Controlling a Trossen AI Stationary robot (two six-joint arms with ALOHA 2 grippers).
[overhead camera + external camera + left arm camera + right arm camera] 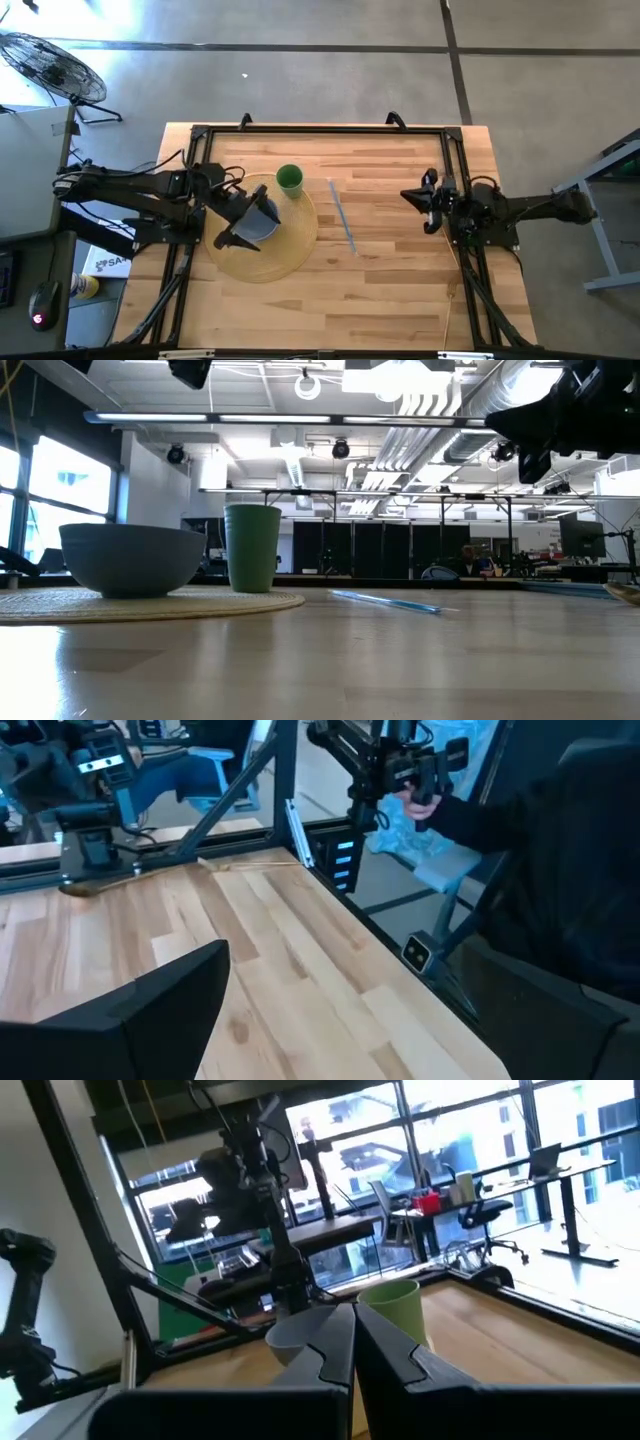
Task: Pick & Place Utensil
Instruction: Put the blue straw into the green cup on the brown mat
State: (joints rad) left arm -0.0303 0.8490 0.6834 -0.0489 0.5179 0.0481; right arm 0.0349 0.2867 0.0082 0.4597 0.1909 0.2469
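**Staging the utensil pick: arms raised, utensil on the table**

Lying flat on the bare wood of the table point(400, 300), the utensil point(342, 216) is a thin, pale blue stick, just beside the round woven placemat point(290, 255) and apart from it. Its long axis runs roughly away from the front edge, with a slight slant. Nothing touches it.

The placemat carries two vessels: a grey bowl point(262, 225) and a green cup point(290, 179). The cup stands upright at the mat's far edge. Either vessel is a plausible destination for the utensil; the task sentence does not say which.

The left gripper point(243, 218) hangs above the bowl, its fingers spread wide and holding nothing. In the low view the bowl point(132, 560) and the cup point(252, 548) stand free, and no finger reaches down to them, so the gripper is judged to be well clear of the table.

The right gripper point(353, 1348) is moving near the table's right edge, its fingers pressed together with nothing between them. It points toward the cup and the bowl, and toward the left arm beyond them.

Judgement: the pick has not begun. The utensil lies between the two arms, so either could reach it. A thin stick flat on wood offers little height to grasp, so the fingers would need to straddle it across its narrow width.
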